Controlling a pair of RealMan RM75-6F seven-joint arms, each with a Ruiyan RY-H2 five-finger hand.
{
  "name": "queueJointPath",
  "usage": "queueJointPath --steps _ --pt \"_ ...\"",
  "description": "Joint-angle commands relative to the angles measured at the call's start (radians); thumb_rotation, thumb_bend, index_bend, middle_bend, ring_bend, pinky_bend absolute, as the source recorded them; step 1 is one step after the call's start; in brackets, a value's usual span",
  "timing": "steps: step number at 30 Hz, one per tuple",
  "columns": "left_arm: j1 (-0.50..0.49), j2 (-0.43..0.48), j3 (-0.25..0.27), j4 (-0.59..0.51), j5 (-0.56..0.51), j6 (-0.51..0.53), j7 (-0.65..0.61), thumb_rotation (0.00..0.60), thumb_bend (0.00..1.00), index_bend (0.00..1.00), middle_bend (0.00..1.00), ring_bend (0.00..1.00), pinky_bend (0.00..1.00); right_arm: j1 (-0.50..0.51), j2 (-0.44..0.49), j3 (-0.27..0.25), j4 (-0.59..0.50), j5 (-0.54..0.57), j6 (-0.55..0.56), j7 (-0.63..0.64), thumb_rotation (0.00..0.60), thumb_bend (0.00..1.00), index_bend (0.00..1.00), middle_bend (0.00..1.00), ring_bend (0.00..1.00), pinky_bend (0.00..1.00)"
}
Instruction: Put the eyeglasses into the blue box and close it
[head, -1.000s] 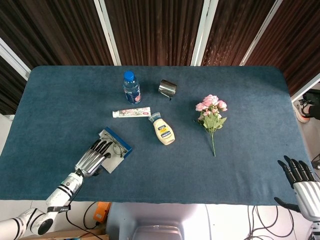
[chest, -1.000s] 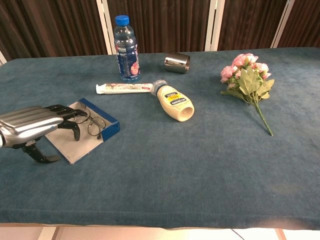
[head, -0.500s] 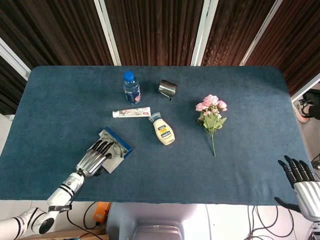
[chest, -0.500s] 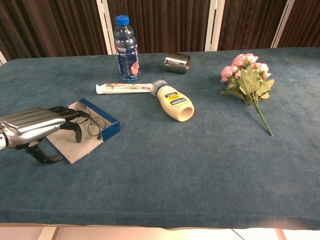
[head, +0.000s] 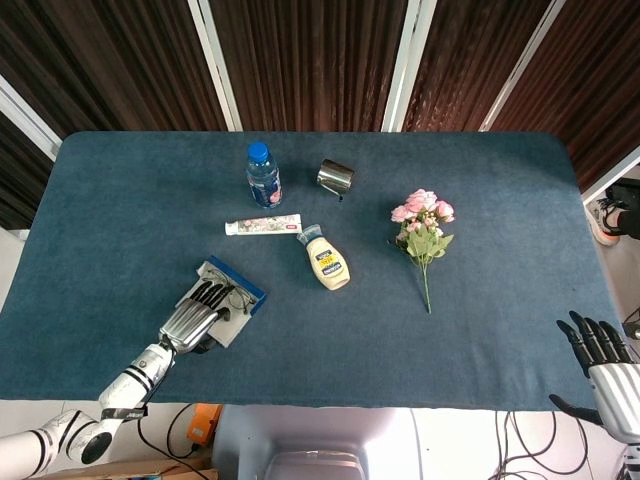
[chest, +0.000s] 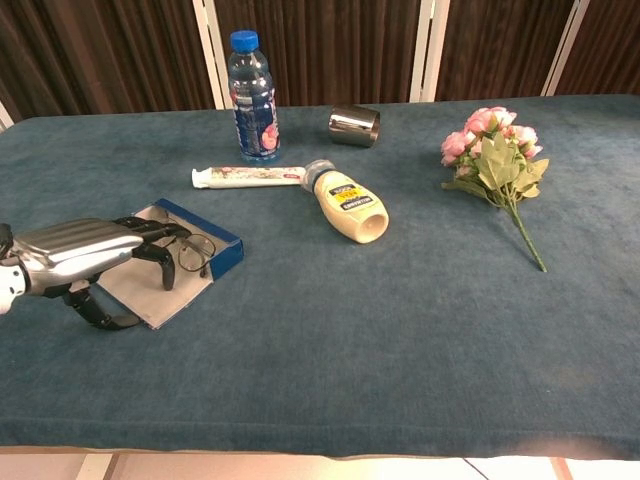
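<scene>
Eyeglasses (chest: 193, 251) lying inside open blue box (chest: 225, 249) at tabletop (chest: 400, 320) front left. Left robot hand (chest: 85, 256) over box, fingertips (chest: 165, 272) at glasses; not gripping them. Right robot hand (head: 603, 362) off tabletop edge, fingers spread, holding nothing.

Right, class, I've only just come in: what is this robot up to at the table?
The robot's left hand is over the open blue box at the near left of the table, its fingertips at the eyeglasses lying in the box. It is not gripping them. The box is not yet closed. The right hand hangs open off the table's near right edge, holding nothing. A water bottle, toothpaste tube and flowers lie untouched.
</scene>
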Motion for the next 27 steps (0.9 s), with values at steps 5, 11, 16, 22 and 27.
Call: queueJointPath --steps 5,11,16,22,27 --pt "-0.007 0.001 -0.003 -0.007 0.005 -0.004 -0.025 0.6 0.25 0.41 0.0 0.0 0.03 0.0 0.001 0.0 0.002 -0.001 0.002 0.004 0.6 0.18 0.0 0.0 0.0 0.0" --pt "-0.01 -0.004 -0.007 0.001 0.019 0.006 -0.069 0.6 0.23 0.4 0.0 0.0 0.05 -0.002 0.002 0.0 0.003 -0.002 0.004 0.006 0.6 0.18 0.0 0.0 0.0 0.0" --pt "-0.01 -0.023 -0.007 0.03 0.042 0.024 -0.118 0.6 0.23 0.4 0.0 0.0 0.05 -0.002 0.001 0.0 0.002 -0.003 0.004 0.005 0.6 0.18 0.0 0.0 0.0 0.0" --pt "-0.007 -0.061 -0.015 0.085 0.083 0.078 -0.185 0.6 0.22 0.38 0.0 0.0 0.05 -0.003 0.002 0.0 0.003 -0.004 0.007 0.008 0.6 0.18 0.0 0.0 0.0 0.0" --pt "-0.005 -0.093 -0.027 0.135 0.107 0.129 -0.226 0.6 0.23 0.37 0.0 0.0 0.05 -0.004 0.005 0.0 0.003 -0.004 0.01 0.014 0.6 0.18 0.0 0.0 0.0 0.0"
